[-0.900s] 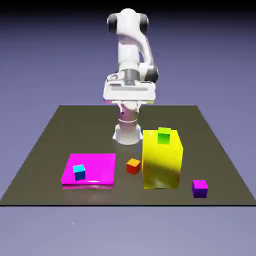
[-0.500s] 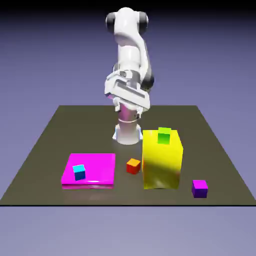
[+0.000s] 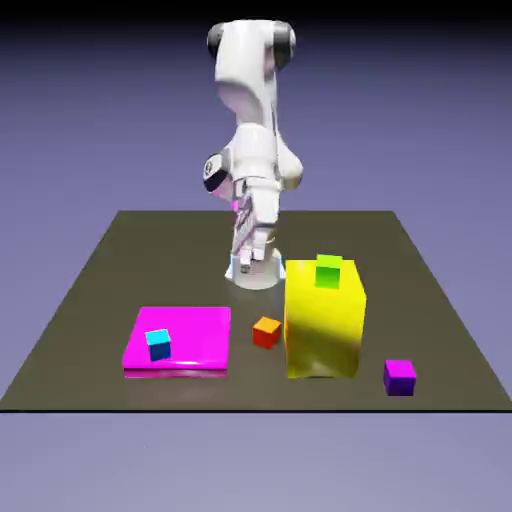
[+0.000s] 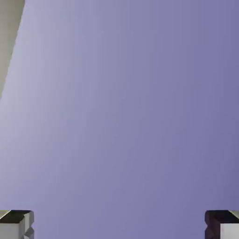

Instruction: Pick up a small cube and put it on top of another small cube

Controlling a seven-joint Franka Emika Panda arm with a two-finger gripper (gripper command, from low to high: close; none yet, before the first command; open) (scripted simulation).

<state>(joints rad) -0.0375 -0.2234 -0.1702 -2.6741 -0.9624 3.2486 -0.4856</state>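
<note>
The pincer [image 3: 247, 258] is hanging high above the far part of the table [image 3: 90, 300], and it is carrying nothing. In the hand view its two tips are sitting at the far left and far right of the bottom edge, so the jaws are spread wide, and between them only the plain backdrop is showing, with a strip of the table at the upper left corner.

The small orange cube [image 3: 266, 331] is lying on the table below the pincer and nearer to the camera than it, slightly toward the exterior view's right. It is sitting in the gap between the flat magenta plate [image 3: 190, 335] and the large yellow block [image 3: 323, 330], just beside the block.

The small green cube [image 3: 329, 270] is resting on top of the yellow block, lower than the pincer and to the exterior view's right of it.

In my judgement, the pincer is not yet pointing at the orange cube, so the coming move is asking the hand to turn downward and to travel forward and down into that narrow gap.
</note>
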